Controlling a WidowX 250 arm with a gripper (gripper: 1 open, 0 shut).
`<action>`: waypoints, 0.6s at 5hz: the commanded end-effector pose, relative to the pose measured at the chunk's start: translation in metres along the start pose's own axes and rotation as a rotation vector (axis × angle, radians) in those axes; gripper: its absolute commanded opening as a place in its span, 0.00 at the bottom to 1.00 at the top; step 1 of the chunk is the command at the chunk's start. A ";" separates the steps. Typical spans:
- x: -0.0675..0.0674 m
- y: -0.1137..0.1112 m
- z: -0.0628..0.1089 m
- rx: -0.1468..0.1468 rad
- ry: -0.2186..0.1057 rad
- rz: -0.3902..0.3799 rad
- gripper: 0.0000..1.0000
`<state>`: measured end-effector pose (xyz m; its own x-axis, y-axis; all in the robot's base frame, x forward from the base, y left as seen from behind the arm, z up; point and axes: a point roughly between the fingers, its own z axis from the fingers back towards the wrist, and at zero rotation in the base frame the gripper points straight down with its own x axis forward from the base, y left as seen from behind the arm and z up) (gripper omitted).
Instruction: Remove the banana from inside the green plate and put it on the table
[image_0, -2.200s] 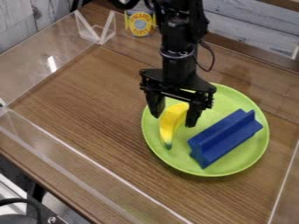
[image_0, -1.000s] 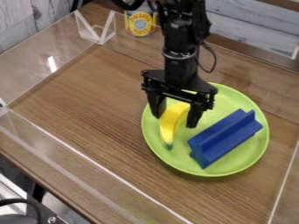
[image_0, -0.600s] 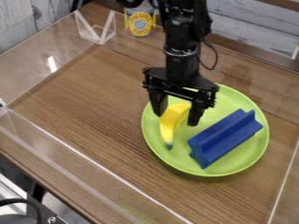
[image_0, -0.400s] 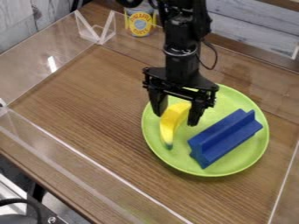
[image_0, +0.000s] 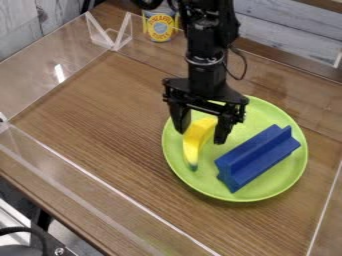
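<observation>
On the brown wood table (image_0: 107, 110) you can see a big round green plate (image_0: 267, 185), sitting toward the right side. You only have one camera view, and it looks down at the table from the front.

Look inside the plate. The banana (image_0: 198, 142) lies on the left part of it. It is small, yellow and curved, and its lower tip looks a bit green. It rests flat on the plate.

Right above the banana is your gripper (image_0: 202, 125). It hangs from a black arm (image_0: 203, 40) and points straight down. Its two black fingers (image_0: 178, 116) are spread wide apart, one on each side of the banana's upper end. The fingers are not squeezing the banana, so your gripper is holding nothing. You cannot tell from this view if a finger is touching the banana's side.

Next to the banana, on the right part of the plate, lies a blue block (image_0: 259, 156). It is long and has sharp corners. It is near the banana but not touching it.

Clear plastic walls (image_0: 60, 170) stand around the table's edges. Far back, past the table, you can see a yellow and white thing (image_0: 160, 27).
</observation>
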<state>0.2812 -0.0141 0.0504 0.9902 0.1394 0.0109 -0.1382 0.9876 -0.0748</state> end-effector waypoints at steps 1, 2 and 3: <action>0.010 0.001 0.007 -0.011 -0.048 0.008 1.00; 0.010 0.003 0.002 -0.011 -0.044 0.008 1.00; 0.010 0.004 -0.002 -0.012 -0.040 0.008 1.00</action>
<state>0.2855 -0.0108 0.0395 0.9896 0.1426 0.0160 -0.1409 0.9866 -0.0822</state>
